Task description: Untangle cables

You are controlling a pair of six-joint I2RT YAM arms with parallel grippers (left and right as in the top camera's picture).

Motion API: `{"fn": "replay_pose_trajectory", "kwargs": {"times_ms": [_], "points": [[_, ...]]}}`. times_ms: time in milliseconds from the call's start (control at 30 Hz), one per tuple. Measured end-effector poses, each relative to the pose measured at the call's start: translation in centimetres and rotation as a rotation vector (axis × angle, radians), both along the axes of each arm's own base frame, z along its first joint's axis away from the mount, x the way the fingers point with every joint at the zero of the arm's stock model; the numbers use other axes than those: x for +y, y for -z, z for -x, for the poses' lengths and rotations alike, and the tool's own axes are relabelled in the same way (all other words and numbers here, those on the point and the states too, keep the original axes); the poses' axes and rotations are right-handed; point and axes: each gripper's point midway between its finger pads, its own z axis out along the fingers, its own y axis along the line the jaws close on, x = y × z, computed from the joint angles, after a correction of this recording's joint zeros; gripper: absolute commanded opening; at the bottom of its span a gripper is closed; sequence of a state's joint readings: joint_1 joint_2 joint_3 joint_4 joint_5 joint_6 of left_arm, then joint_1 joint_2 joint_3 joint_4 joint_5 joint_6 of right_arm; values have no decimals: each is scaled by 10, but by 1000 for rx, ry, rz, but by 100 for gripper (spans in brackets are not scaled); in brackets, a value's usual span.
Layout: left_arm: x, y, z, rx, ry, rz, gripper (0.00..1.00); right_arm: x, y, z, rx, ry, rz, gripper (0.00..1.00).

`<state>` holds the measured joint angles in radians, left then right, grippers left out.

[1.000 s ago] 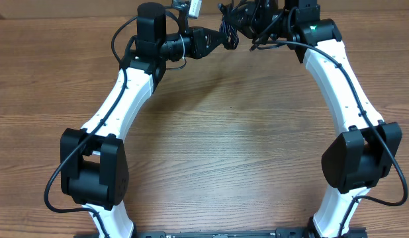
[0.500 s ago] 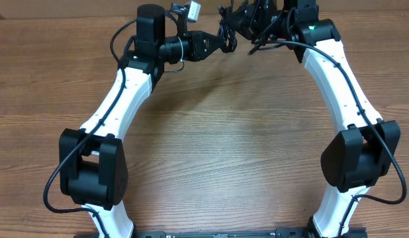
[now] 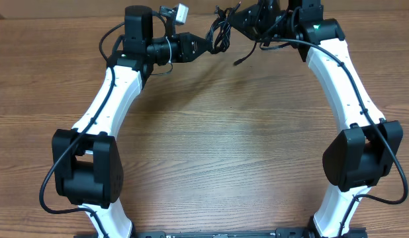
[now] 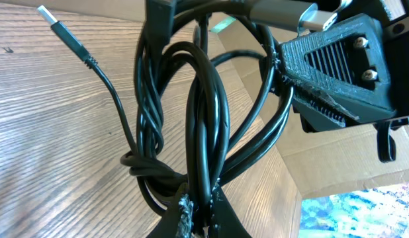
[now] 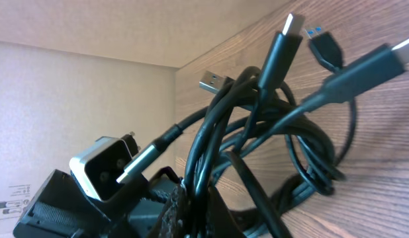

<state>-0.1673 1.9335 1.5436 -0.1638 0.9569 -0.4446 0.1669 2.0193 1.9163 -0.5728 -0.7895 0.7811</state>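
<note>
The cables (image 3: 222,30) are a tangled bundle of thin black cords, held in the air between my two grippers at the far edge of the table. My left gripper (image 3: 214,38) is shut on strands at the bundle's left; in the left wrist view the cables (image 4: 198,132) loop above the jaws (image 4: 203,215), and one USB plug (image 4: 49,14) sticks out upper left. My right gripper (image 3: 239,16) is shut on strands at the right. In the right wrist view the cables (image 5: 271,139) fan out from the jaws (image 5: 198,211) with several plug ends loose.
A loose cord end (image 3: 247,54) hangs down toward the wooden table (image 3: 218,145) under the right gripper. A cardboard wall (image 5: 79,99) stands behind the far table edge. Both white arms (image 3: 105,99) run down the sides.
My left arm has swung left and slightly down, pulling its side of the bundle away from the right gripper. A cord end now hangs lower under the right gripper.
</note>
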Motion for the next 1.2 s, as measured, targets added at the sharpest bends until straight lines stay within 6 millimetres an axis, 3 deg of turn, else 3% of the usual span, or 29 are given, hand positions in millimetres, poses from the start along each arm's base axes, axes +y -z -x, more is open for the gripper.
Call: {"fn": "replay_pose_trajectory", "kwargs": {"times_ms": [233, 467, 600, 933, 1200], "points": [[16, 1, -4, 10, -16, 6, 4, -13, 7, 1, 24, 8, 17, 4], [51, 2, -16, 19, -86, 6, 4, -60, 10, -13, 33, 96, 28, 4], [58, 2, -19, 19, -100, 7, 4, -73, 10, -16, 25, 115, 33, 4], [50, -3, -18, -9, -78, 14, 4, -62, 7, -10, 19, 64, 10, 4], [16, -9, -11, -61, -24, 12, 4, -29, -11, 2, -41, -63, -59, 4]]}}
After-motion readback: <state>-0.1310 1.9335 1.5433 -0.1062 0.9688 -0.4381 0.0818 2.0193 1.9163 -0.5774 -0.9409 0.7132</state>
